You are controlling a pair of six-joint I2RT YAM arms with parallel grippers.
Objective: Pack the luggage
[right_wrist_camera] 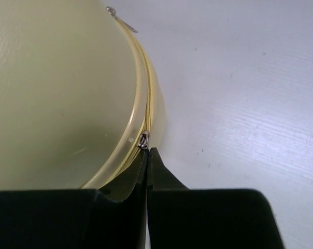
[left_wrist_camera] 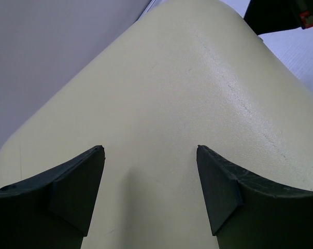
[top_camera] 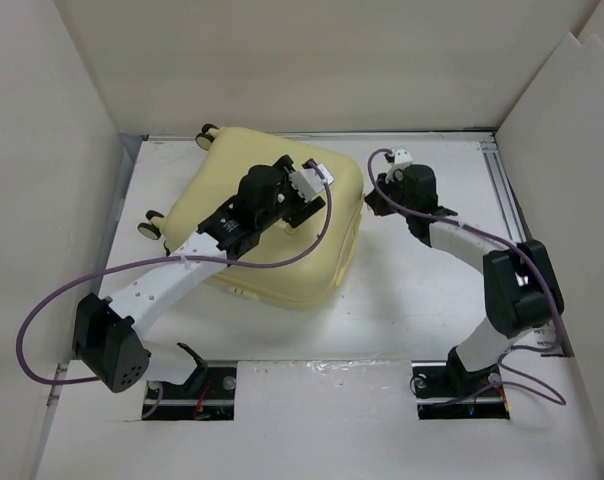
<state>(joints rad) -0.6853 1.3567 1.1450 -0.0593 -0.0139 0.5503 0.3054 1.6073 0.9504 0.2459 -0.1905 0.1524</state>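
The luggage (top_camera: pixel 282 270) is a pale-yellow suitcase lying flat and closed at the table's middle left, its wheels (top_camera: pixel 150 225) on its left side. My left gripper (top_camera: pixel 304 200) hovers over the lid; in the left wrist view it (left_wrist_camera: pixel 150 150) is open and empty just above the smooth shell (left_wrist_camera: pixel 187 93). My right gripper (top_camera: pixel 374 198) is at the suitcase's right edge. In the right wrist view it (right_wrist_camera: pixel 147 150) is shut, with the metal zipper pull (right_wrist_camera: pixel 144 140) pinched at its tips on the yellow zipper seam of the shell (right_wrist_camera: pixel 58 88).
White walls box in the table (right_wrist_camera: pixel 239 104) on the left, back and right. A second zipper pull (right_wrist_camera: pixel 120 18) lies farther along the seam. The right gripper's body shows at the top right of the left wrist view (left_wrist_camera: pixel 281 13).
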